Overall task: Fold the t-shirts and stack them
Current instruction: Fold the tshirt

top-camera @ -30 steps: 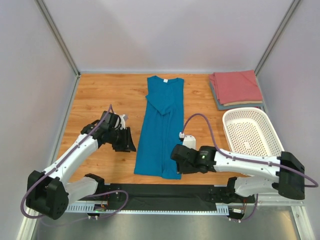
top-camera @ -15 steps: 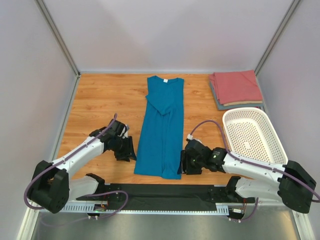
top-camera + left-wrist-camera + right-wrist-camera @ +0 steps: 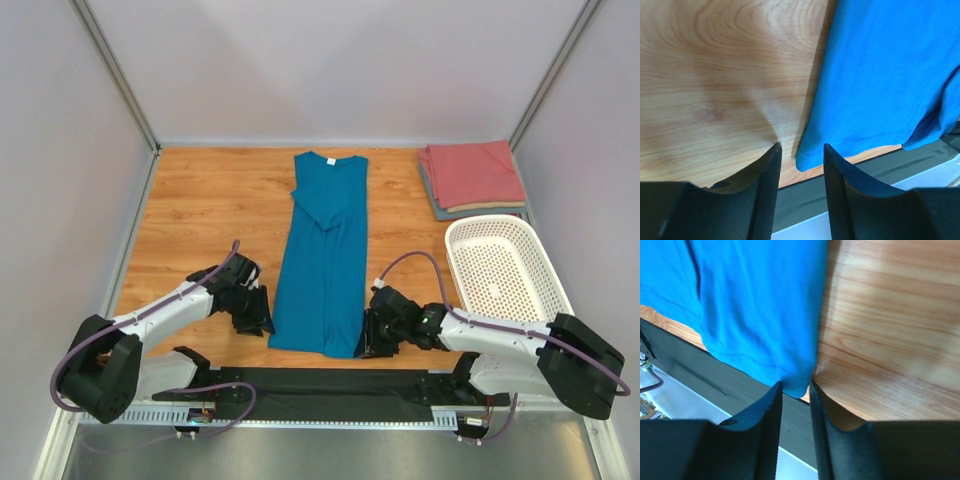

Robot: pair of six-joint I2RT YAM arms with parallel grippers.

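Four t-shirts on a wooden table (image 3: 210, 200), viewed from above and behind two robot arms. In the middle, a teal-blue t-shirt (image 3: 325, 260), laid out long and narrow, collar at the far side, hem at the near edge, with a fold of cloth lying slantwise across its upper part. In the far right corner, a salmon-red t-shirt (image 3: 472, 172), folded into a flat rectangle and resting on a beige one and, under that, a folded grey-blue t-shirt (image 3: 433, 200), of which only the left and near edges peek out. Just nearer than that pile, well apart from the teal-blue t-shirt, a white perforated basket (image 3: 500, 270).

Both arms stretched low over the wood, one at each near corner of the teal-blue t-shirt: left gripper (image 3: 262, 322) at the hem's left corner, right gripper (image 3: 368, 340) at the hem's right corner.

From the left wrist camera: two black fingers (image 3: 765, 185) standing clearly apart, the hem's corner lying flat in the gap, close against one finger, bare wood beside the other. Not clamped on the cloth.

From the right wrist camera: black fingers (image 3: 767, 420) much closer together, only a narrow slot between them, the stitched hem corner filling the top of that slot. Merely straddled, not yet pinched.

Hem ending on the wood just short of a black strip (image 3: 330, 385) along the table's near edge.
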